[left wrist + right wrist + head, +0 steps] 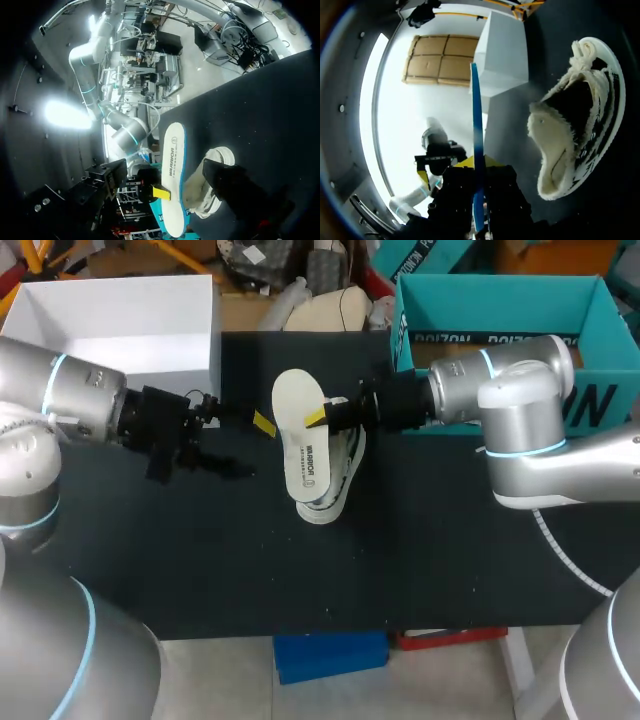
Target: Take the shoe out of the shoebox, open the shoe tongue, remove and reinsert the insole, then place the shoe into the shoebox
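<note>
**Insole (300, 435) pinched by its edge above the shoe (338, 480)**

Held flat, lengthwise from the black table's (450, 560) far edge toward its near edge. Beneath, upright on its sole at mid-table, toe seemingly toward the far edge. Teal shoebox (500, 310) at the far right corner, white box (120, 330) far left. Reaching in level, right gripper (313, 419) clamped on the insole; left gripper (253, 447) spread, just beside it.

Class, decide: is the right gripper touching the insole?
Touching. The right wrist view shows the insole edge-on, pinched between both fingers of the right gripper.
</note>
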